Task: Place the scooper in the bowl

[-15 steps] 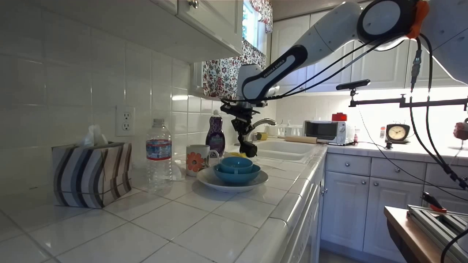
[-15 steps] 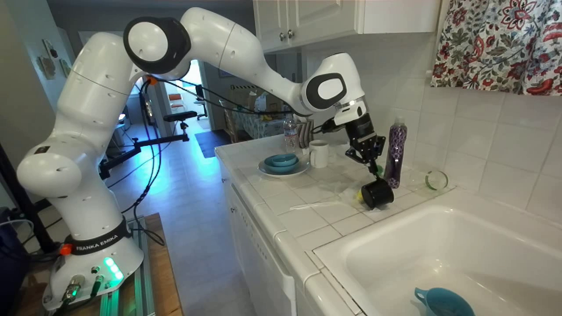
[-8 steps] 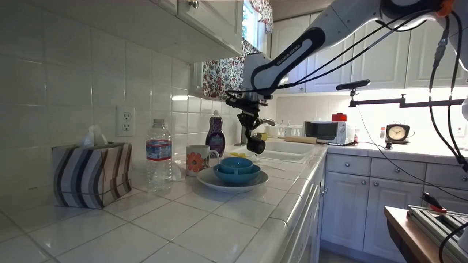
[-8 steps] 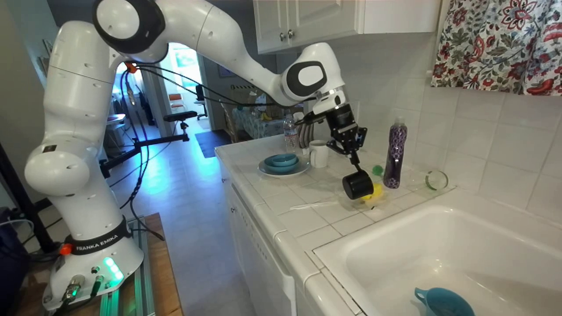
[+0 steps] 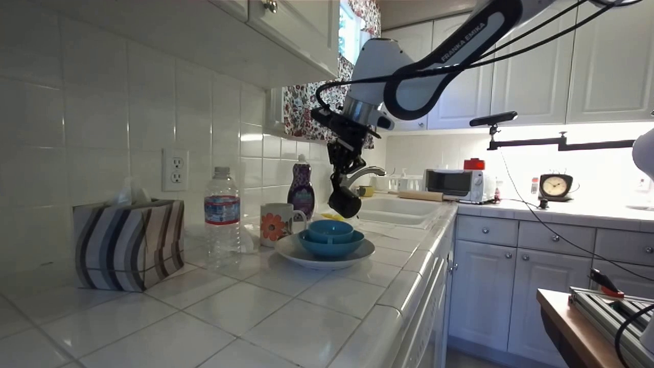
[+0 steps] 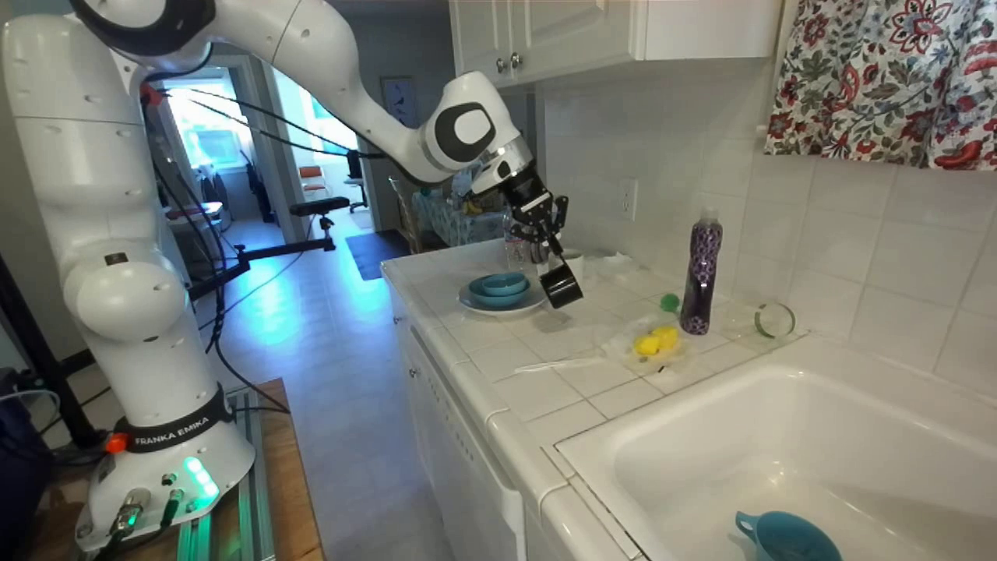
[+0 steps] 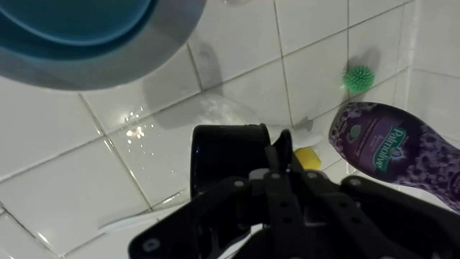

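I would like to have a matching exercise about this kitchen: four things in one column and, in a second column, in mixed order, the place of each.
Things
1) black scooper
2) larger teal bowl
3) Palmolive bottle
4) handled teal cup

Places
A) in the sink
B) on the plate
C) standing directly on the tiled counter
D) held in the hand

Right pairs: 1-D, 2-B, 3-C, 4-A.

"Palmolive" on purple bottle; "FRANKA EMIKA" on arm, base.

Black scooper, teal bowls, striped tissue box, purple bottle (flowered, too).
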You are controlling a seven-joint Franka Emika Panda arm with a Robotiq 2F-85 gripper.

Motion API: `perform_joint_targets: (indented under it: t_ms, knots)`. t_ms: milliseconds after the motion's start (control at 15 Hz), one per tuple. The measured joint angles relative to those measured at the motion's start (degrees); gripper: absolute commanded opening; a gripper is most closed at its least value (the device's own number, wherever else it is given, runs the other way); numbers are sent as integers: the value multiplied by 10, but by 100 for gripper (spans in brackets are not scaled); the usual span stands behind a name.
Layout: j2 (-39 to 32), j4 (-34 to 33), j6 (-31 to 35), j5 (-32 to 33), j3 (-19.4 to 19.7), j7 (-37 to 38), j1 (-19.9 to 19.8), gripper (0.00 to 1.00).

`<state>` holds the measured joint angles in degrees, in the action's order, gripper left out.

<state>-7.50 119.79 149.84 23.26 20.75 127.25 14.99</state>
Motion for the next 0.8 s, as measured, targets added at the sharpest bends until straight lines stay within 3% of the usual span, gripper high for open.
perform_joint_targets:
  t_ms: [200, 467, 800]
  knots:
    - [47, 48, 37, 105, 52, 136, 66, 1]
    - [105, 87, 41, 289, 65, 303, 74, 1]
    - [150, 98, 42, 355, 25, 276, 27, 1]
